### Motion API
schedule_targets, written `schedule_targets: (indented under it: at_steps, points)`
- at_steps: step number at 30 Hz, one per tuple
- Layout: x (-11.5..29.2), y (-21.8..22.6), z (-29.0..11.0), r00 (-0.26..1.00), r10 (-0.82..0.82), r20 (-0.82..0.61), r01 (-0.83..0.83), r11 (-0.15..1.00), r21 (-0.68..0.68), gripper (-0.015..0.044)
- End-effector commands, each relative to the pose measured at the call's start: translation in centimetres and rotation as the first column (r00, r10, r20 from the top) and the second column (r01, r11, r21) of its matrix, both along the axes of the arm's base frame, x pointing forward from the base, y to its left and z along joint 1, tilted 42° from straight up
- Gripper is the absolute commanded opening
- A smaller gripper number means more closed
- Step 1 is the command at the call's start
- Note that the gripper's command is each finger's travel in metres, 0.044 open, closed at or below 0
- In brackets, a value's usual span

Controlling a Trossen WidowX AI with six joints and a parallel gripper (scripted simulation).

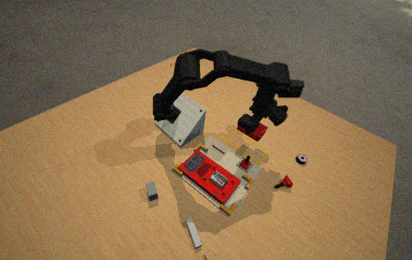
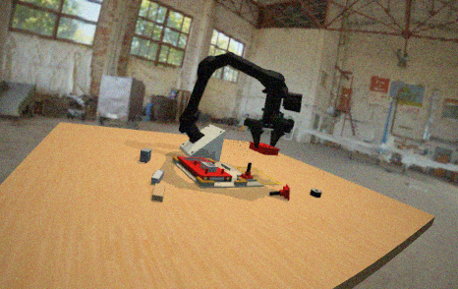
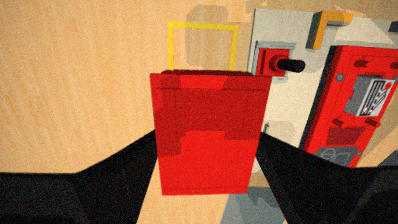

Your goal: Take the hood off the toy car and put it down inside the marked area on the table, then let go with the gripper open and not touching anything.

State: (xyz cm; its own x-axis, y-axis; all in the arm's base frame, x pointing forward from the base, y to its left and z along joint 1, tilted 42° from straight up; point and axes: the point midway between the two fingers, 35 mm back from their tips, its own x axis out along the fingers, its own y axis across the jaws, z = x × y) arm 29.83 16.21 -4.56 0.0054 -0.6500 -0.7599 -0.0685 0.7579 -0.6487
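My gripper [image 1: 254, 126] [image 2: 265, 141] [image 3: 206, 134] is shut on the red hood [image 1: 256, 131] [image 2: 264, 147] [image 3: 205, 135] and holds it in the air above the table. The yellow marked rectangle [image 1: 231, 146] [image 3: 171, 45] lies on the table just below and ahead of the hood. The red toy car [image 1: 209, 173] [image 2: 200, 167] [image 3: 350, 100] sits without its hood on a grey fixture plate [image 1: 227, 159] [image 3: 285, 107] with orange corner brackets.
A red post with a black knob [image 1: 246, 163] [image 2: 247, 172] [image 3: 280, 64] stands on the plate beside the marked area. A black wheel [image 1: 301, 158] [image 2: 315, 193] and a red-black part [image 1: 284, 182] [image 2: 281, 192] lie to the right. Grey blocks [image 1: 151, 190] [image 1: 194, 233] lie in front. The arm's grey base [image 1: 183, 119] is behind.
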Motion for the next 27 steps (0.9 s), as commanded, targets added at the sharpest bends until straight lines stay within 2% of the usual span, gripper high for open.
schedule_targets:
  at_steps: [1, 27]
  points:
    - [-0.1, -0.2, -0.3, 1.000, 0.000, -0.004, 0.000, 1.000, -0.001, 0.0000]
    - [0.0, -1.1, -1.4, 1.000, 0.000, -0.003, 0.000, 1.000, -0.001, 0.0000]
